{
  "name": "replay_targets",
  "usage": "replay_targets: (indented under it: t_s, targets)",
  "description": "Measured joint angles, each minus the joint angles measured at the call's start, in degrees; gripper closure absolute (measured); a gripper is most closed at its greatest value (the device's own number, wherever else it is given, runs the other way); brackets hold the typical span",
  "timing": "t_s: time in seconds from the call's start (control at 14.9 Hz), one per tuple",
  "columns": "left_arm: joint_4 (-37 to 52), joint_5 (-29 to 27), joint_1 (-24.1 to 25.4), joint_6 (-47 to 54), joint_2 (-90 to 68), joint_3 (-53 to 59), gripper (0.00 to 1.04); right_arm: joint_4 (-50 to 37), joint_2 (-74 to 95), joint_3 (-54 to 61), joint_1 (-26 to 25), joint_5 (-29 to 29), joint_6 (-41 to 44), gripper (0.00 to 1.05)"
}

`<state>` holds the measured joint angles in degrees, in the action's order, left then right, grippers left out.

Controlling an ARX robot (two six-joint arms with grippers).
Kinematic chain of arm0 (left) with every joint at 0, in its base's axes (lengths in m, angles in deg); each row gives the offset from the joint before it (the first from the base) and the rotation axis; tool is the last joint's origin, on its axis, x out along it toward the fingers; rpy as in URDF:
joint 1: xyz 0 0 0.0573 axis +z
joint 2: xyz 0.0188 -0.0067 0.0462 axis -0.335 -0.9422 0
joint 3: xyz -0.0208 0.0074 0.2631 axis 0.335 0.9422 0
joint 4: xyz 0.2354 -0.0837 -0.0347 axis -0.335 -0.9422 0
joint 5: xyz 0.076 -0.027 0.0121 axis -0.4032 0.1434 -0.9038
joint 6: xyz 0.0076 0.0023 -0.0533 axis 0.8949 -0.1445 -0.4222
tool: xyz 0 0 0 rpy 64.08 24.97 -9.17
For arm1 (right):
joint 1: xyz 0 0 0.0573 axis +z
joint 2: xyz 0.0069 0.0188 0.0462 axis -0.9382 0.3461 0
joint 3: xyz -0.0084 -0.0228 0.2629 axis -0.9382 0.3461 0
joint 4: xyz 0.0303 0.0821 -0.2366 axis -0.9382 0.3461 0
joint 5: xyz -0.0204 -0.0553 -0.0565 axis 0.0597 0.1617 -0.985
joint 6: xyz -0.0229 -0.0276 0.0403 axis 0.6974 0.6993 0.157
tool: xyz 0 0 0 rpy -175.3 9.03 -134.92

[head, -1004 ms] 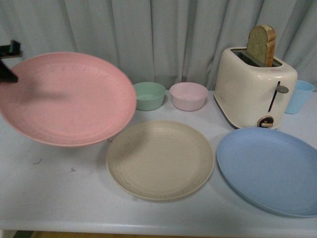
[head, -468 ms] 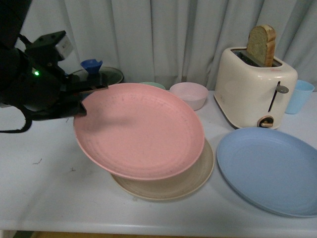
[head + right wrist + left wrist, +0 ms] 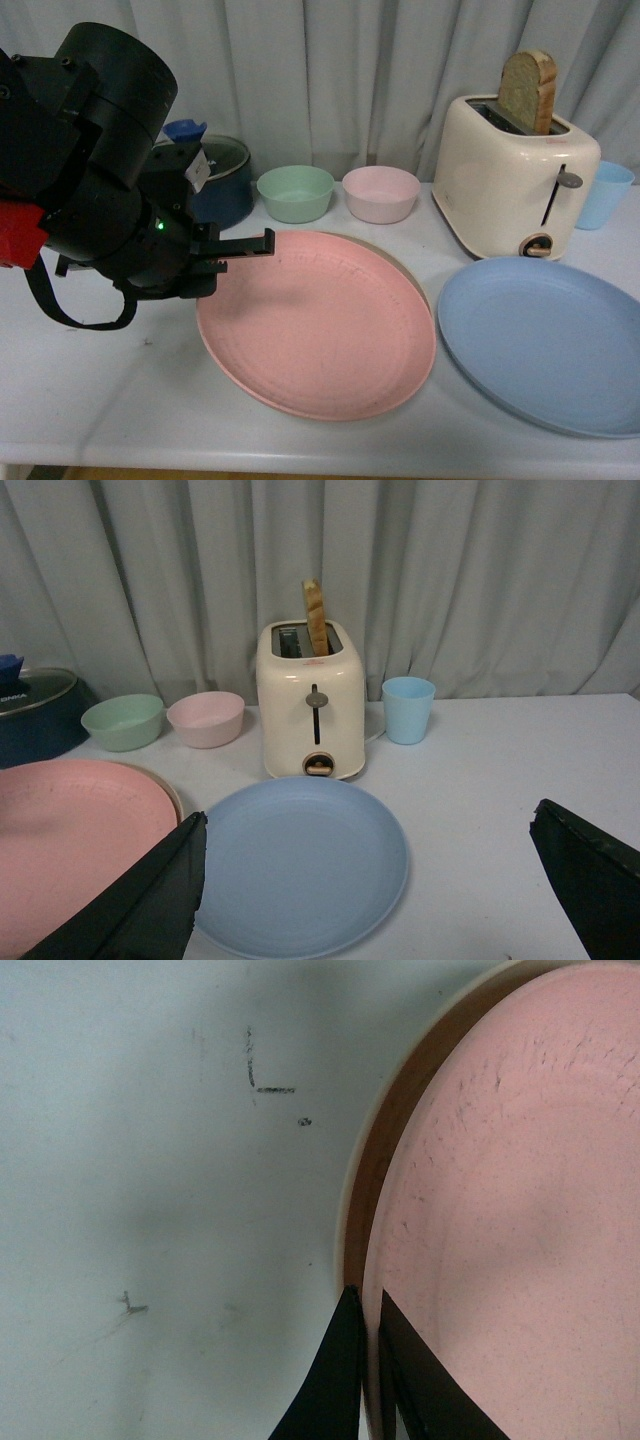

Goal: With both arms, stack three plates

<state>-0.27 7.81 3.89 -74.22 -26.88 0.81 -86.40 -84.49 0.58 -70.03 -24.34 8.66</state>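
Observation:
The pink plate (image 3: 320,325) lies on top of the beige plate (image 3: 418,283), which shows only as a thin rim at the pink plate's far right. My left gripper (image 3: 266,241) is shut on the pink plate's left rim. In the left wrist view its jaws (image 3: 365,1305) pinch the pink rim (image 3: 500,1210), with the beige rim (image 3: 352,1190) just below it. The light blue plate (image 3: 545,345) lies flat on the table to the right. My right gripper (image 3: 370,820) is open and empty, held back in front of the blue plate (image 3: 300,865); it is out of the front view.
A cream toaster (image 3: 515,180) holding a bread slice stands at the back right, a light blue cup (image 3: 605,195) beside it. A mint bowl (image 3: 295,192) and a pink bowl (image 3: 380,193) sit at the back middle. A dark lidded pot (image 3: 220,185) stands behind my left arm.
My left arm has carried the pink plate from the far left rightward and down, and it now rests on the beige plate. The blue plate has not moved.

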Motion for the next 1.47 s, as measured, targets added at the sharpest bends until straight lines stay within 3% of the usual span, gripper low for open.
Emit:
replay_targets:
  t_s: [0.27,0.54,0.6,0.67,0.74,0.8,0.94,1.47]
  targets:
    - [-1.27,0.15,0.33,0.96,-4.02,-4.68,0.99,0.0,0.0,0.0,0.0,0.0,0.0,0.06]
    - [2.97,4.31,0.52,0.28,1.44,-0.94,0.53,0.0,0.0,0.0,0.0,0.0,0.0,0.06]
    - [21.55,6.27,0.55,1.64,21.66,13.68,0.17,0.0,0.0,0.0,0.0,0.0,0.0,0.06]
    - [31.67,3.26,0.09,3.74,24.15,17.07,0.12,0.0,0.0,0.0,0.0,0.0,0.0,0.06]
    - [47.28,-7.8,0.5,8.87,24.28,23.58,0.26,0.0,0.0,0.0,0.02,0.0,0.0,0.06]
    - [54.31,-10.67,1.97,11.13,24.68,31.45,0.39,0.02,0.02,0.0,-0.04,-0.02,0.0,0.06]
    - [60.92,-9.33,5.51,13.27,33.05,39.8,0.68,0.0,0.0,0.0,-0.04,0.0,0.0,0.06]
    - [59.39,-5.92,7.8,13.53,40.11,48.26,1.04,0.0,0.0,0.0,-0.04,0.0,0.0,0.06]
